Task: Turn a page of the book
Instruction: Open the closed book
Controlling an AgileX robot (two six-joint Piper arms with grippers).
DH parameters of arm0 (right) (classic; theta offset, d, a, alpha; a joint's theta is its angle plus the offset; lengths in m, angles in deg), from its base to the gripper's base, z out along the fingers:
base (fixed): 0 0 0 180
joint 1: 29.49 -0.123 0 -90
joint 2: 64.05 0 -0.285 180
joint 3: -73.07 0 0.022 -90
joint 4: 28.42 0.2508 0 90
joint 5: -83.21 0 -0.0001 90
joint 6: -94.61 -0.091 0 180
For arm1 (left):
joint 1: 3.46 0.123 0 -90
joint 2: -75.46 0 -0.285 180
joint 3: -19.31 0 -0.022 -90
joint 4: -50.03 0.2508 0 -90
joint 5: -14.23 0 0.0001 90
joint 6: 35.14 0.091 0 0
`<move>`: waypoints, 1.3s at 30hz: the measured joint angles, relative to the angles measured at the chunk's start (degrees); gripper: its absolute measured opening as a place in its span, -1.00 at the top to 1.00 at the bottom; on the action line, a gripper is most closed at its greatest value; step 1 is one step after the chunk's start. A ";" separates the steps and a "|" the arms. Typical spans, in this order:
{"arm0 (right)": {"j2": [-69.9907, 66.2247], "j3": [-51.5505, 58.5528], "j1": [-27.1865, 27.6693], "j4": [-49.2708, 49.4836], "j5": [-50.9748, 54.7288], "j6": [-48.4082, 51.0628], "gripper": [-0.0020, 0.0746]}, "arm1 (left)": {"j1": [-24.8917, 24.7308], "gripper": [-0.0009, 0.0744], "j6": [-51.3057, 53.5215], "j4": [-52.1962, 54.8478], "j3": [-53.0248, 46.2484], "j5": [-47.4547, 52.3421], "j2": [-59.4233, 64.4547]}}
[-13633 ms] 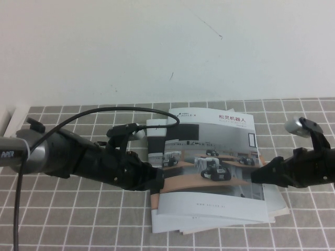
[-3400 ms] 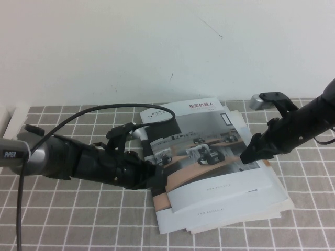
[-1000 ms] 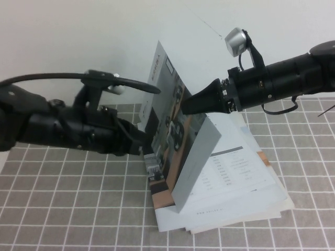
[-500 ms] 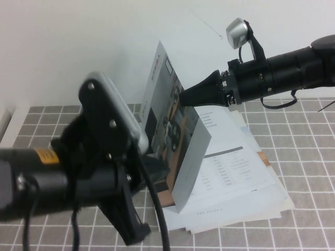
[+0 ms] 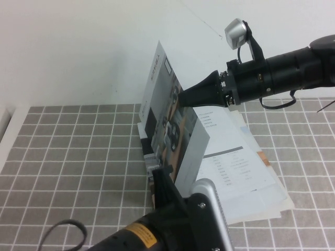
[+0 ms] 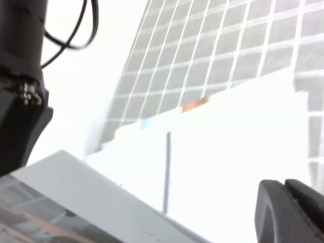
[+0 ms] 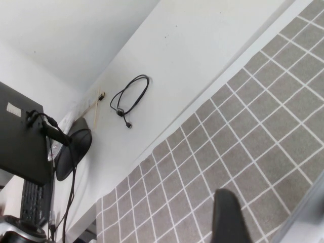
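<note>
The book (image 5: 235, 162) lies open on the grey tiled cloth, its photo cover (image 5: 159, 99) standing nearly upright. The cover's white bottom strip shows beside the photo. My right gripper (image 5: 184, 98) reaches in from the right and touches the upper part of the cover. It is open: the right wrist view shows one finger (image 7: 229, 217) with tiles between it and a sheet edge (image 7: 311, 212). My left gripper (image 5: 160, 180) is shut and empty by the book's near left corner, its fingers (image 6: 288, 212) pressed together over the white pages.
Other booklets (image 5: 272, 204) lie stacked under the book, their edges fanning out at the near right. The left arm (image 5: 178, 227) fills the near middle of the high view. A white wall (image 5: 78, 47) bounds the grey tiled cloth (image 5: 73, 157) at the back.
My left arm has swung away from the cover's left side to the near edge, close under the camera. The right gripper and the upright cover have both risen since the cover lay flat.
</note>
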 joint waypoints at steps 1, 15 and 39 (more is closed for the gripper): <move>0.00 0.00 0.00 0.00 0.00 0.00 -0.07 | -0.34 0.99 1.66 -0.90 0.00 -2.74 1.98; 0.00 0.00 -1.38 0.00 0.00 0.21 -0.06 | -0.71 0.99 4.43 -0.45 3.60 -23.70 19.49; 0.00 -1.74 -1.01 0.00 0.13 0.48 -0.06 | -0.71 0.99 10.54 -20.07 5.64 -34.41 21.00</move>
